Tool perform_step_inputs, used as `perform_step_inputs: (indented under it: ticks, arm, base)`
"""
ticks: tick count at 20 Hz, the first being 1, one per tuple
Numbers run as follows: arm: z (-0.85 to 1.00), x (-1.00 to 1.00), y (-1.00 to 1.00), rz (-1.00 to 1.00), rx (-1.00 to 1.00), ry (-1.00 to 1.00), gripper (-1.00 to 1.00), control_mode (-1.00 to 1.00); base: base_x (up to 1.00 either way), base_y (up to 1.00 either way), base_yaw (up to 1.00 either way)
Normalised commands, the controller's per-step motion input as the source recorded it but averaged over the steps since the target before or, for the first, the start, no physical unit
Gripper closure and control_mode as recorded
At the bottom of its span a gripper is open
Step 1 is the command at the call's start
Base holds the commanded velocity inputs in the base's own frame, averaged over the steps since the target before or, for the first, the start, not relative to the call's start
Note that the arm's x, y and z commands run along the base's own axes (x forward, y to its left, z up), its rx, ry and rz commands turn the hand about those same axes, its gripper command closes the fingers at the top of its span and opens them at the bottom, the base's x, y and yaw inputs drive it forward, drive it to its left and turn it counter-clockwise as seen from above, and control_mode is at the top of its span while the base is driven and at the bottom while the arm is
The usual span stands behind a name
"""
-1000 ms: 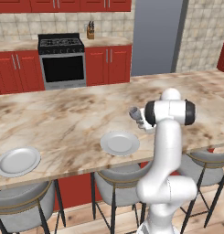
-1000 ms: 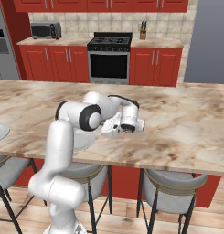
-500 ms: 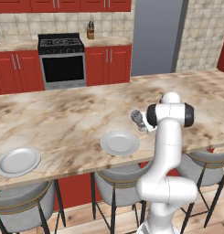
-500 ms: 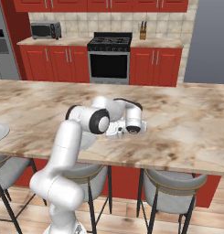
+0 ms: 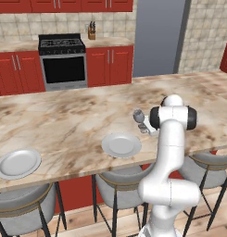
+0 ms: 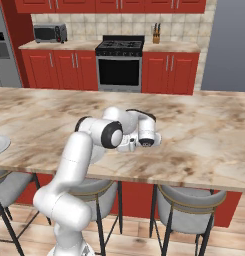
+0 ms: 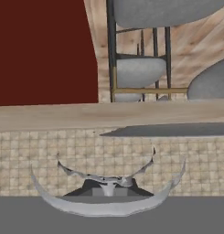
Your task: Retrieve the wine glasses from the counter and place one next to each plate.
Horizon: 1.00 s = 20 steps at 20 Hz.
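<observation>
Three grey-seated stools (image 5: 119, 183) sit nearest, tucked under the front edge of the long marbled bar worktop (image 5: 64, 125). Just past them the gripper (image 5: 143, 127) hangs low over that worktop, jaws pinched nearly together on a wine glass (image 5: 138, 115). The hand view shows the glass (image 7: 106, 201) pressed right up against the camera between the tips, so I read it as held, probably by the stem, though the exact contact is hidden. The glass is just beside the near plate (image 5: 121, 145), on that plate's far right side and apart from its rim; whether the foot is on the stone or a little above it cannot be told. The step in hand looks like the set-down beside this plate. To do it well: keep the glass upright, lower it straight until the round foot sits flat on bare worktop, off the plate's raised rim, then part the jaws only a little and back out sideways along the stem line — lifting straight up risks catching the bowl and tipping it. A thin stem on a small foot will topple easily, so no sideways drag while it is clamped. Further left is the second plate (image 5: 17, 163), well apart, with no glass by it, so roughly half the job is left. Farthest back are the stove (image 5: 62, 60), the knife block (image 5: 91, 31) and the red-fronted back worktop (image 5: 110, 42).
</observation>
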Motion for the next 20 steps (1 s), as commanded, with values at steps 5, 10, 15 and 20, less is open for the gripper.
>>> perform_step_inputs:
  ticks: [5, 10, 15, 20]
  arm:
    - [-0.05, -0.01, 0.00, 0.00, 0.00, 0.00, 1.00, -1.00]
    - [0.00, -0.21, 0.00, 0.00, 0.01, -0.02, 1.00, -1.00]
    - [0.00, -0.32, 0.00, 0.00, 0.02, -0.04, 1.00, -1.00]
    - [0.19, -0.18, 0.00, 0.00, 0.04, -0.01, 1.00, -1.00]
  base:
    - [0.00, 0.00, 0.00]
    - [0.00, 0.00, 0.00]
    - [0.00, 0.00, 0.00]
    - [0.00, 0.00, 0.00]
